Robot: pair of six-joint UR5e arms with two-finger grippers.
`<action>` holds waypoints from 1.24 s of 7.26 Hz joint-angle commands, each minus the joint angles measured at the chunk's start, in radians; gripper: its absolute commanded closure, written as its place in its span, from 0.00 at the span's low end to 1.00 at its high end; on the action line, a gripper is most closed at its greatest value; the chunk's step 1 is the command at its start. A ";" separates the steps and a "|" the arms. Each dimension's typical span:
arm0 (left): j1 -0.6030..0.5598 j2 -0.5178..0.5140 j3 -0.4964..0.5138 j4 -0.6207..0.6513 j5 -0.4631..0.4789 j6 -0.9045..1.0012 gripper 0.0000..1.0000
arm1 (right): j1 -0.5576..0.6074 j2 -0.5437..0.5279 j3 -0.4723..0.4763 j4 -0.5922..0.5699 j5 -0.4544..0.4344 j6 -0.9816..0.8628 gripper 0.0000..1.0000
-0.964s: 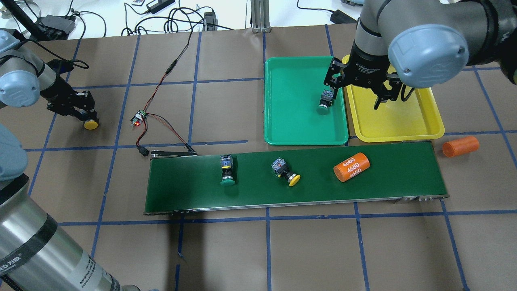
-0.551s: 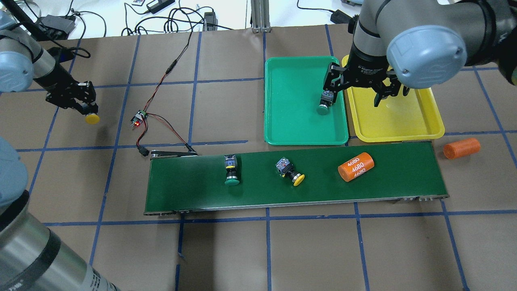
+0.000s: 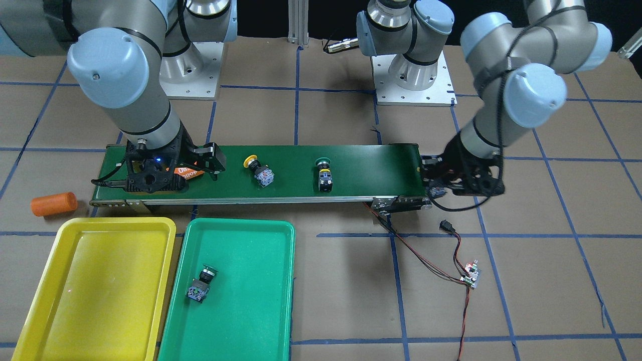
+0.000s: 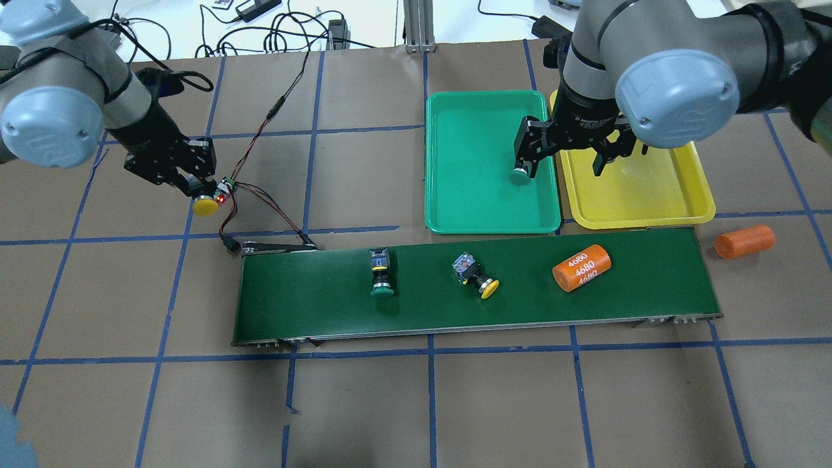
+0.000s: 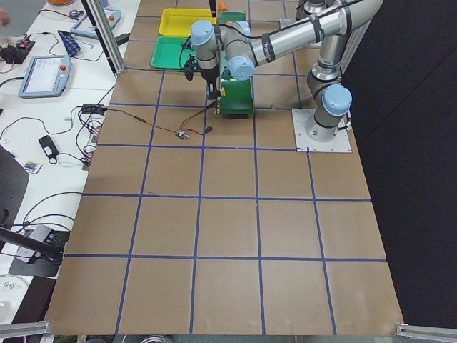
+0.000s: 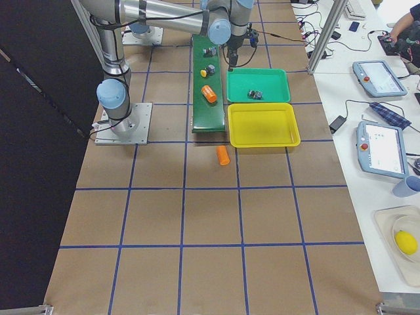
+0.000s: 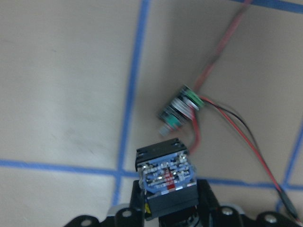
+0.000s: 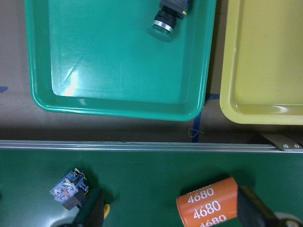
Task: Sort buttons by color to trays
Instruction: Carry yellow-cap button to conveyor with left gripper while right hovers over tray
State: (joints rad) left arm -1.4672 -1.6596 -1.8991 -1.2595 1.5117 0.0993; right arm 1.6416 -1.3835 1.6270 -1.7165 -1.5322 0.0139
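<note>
Beyond the belt (image 4: 312,305) lie green tray (image 4: 468,208) and yellow tray (image 4: 650,201); right end effector (image 4: 559,173) hangs spread over the trays; left end effector (image 4: 195,188), off the belt's end, pinches a yellow button (image 4: 205,207); green button (image 4: 381,278) lies on the belt; wires (image 7: 225,47) there could snag the pinched one.

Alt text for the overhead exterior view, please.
The left gripper holds a yellow button left of the conveyor belt. The open right gripper hangs over the green tray, which holds a green button, and the yellow tray. The belt carries a second green button, second yellow button and orange cylinder.
</note>
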 commanded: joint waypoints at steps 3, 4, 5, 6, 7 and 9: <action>-0.197 -0.023 -0.149 0.232 0.005 -0.104 1.00 | 0.000 0.007 0.002 -0.002 0.009 -0.012 0.00; -0.196 -0.020 -0.152 0.232 0.005 -0.080 1.00 | 0.000 0.015 0.001 -0.002 0.007 -0.017 0.00; -0.188 -0.008 -0.169 0.230 0.005 -0.057 1.00 | 0.000 0.015 0.001 0.000 0.007 -0.017 0.00; -0.180 -0.011 -0.192 0.236 0.005 -0.052 0.81 | 0.000 0.015 0.001 0.000 0.007 -0.015 0.00; -0.177 -0.018 -0.192 0.236 0.005 -0.055 0.20 | 0.000 0.014 0.002 0.000 0.006 -0.014 0.00; -0.171 0.016 -0.158 0.241 0.007 -0.067 0.00 | 0.000 0.011 0.002 0.000 0.009 -0.005 0.00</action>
State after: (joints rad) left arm -1.6431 -1.6643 -2.0751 -1.0185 1.5175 0.0401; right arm 1.6413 -1.3711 1.6289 -1.7166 -1.5242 0.0038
